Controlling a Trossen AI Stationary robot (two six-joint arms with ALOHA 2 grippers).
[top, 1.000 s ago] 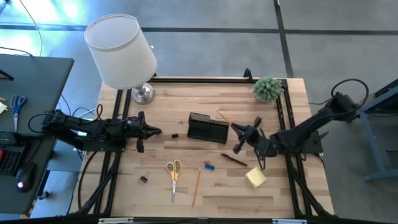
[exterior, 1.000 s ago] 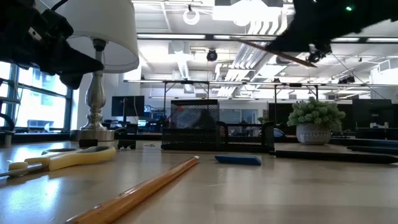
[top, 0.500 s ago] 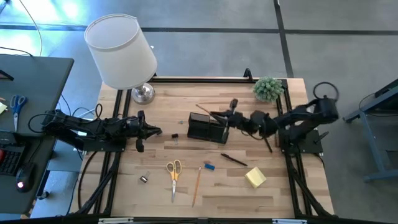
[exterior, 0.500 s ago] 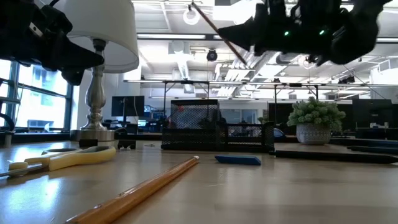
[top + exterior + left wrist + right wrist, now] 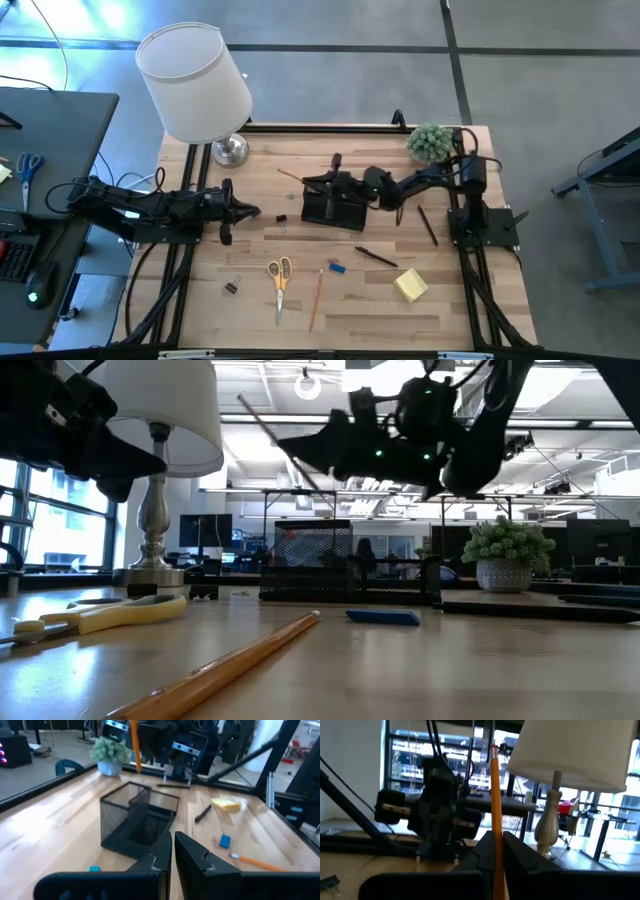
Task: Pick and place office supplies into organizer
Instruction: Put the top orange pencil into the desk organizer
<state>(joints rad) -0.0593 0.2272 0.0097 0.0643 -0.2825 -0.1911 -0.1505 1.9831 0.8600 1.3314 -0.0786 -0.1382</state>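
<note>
My right gripper (image 5: 318,183) hovers over the black mesh organizer (image 5: 335,206), shut on a thin wooden pencil (image 5: 290,176). The low view shows that pencil (image 5: 280,445) slanting up above the organizer (image 5: 345,565). My left gripper (image 5: 252,211) waits left of the organizer, shut and empty, fingers pointing at it (image 5: 135,817). Flat on the table lie the yellow-handled scissors (image 5: 280,275), a second pencil (image 5: 317,297), the small blue piece (image 5: 336,267), the dark pen (image 5: 376,257), the yellow sticky-note pad (image 5: 410,285) and small clips (image 5: 231,288). My right gripper pinches the pencil between its two fingers (image 5: 512,851), which lie along the shaft (image 5: 496,827). The long free part sticks out past the fingertips, its eraser end (image 5: 493,748) leading toward the lamp. The pencil is lifted clear above the organizer and tilted upward.
A white-shaded lamp (image 5: 195,85) stands at the far left corner and a small potted plant (image 5: 432,142) at the far right. Another dark stick (image 5: 428,225) lies by the right arm's base. A tiny clip (image 5: 281,218) sits between my left gripper and the organizer.
My right arm has swung from the table's right side toward the left and slightly toward the far edge, carrying the pencil over the organizer. The pencil has tipped from nearly level to a steep slant, free end up.
</note>
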